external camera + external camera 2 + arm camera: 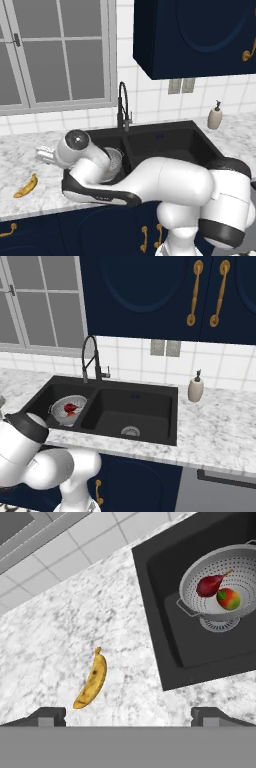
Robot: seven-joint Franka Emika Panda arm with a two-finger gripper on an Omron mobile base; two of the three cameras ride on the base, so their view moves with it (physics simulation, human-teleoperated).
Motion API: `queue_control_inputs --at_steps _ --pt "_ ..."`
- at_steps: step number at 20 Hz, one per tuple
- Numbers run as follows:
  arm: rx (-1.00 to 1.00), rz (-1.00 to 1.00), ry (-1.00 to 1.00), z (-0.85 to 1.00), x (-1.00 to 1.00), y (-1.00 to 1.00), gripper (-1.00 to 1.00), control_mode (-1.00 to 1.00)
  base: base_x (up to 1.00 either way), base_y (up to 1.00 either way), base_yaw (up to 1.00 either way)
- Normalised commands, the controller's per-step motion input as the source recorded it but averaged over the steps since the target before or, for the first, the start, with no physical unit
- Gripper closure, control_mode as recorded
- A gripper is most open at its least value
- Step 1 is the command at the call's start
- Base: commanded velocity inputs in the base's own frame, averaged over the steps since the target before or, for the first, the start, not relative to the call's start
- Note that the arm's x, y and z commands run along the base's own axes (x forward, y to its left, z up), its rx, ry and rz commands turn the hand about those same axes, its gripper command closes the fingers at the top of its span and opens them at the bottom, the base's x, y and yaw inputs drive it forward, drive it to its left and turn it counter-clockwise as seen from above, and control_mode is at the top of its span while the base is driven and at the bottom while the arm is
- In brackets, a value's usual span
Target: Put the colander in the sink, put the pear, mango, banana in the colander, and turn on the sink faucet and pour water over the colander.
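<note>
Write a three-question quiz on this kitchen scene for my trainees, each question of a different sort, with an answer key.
1. True or false: the banana lies inside the colander.
2. Which fruits are in the colander? A) pear and mango B) banana and pear C) none
3. Fill in: the gripper has its jaws ____ above the counter.

Key: 1. False, it lies on the counter beside the sink. 2. A. 3. open.
</note>
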Motion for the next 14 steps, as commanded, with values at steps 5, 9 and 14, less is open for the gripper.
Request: queue_control_inputs --at_steps 5,9,14 --pt "0.0 0.0 0.2 -0.1 -0.23 0.24 -1.0 -1.0 0.0 0.0 0.0" --pt "-0.04 0.0 0.16 -0.4 -0.02 0.19 -1.0 -1.0 0.0 0.0 0.0" --pt "-0.15 0.0 0.11 -0.42 0.13 0.32 -1.0 -1.0 0.0 0.0 0.0"
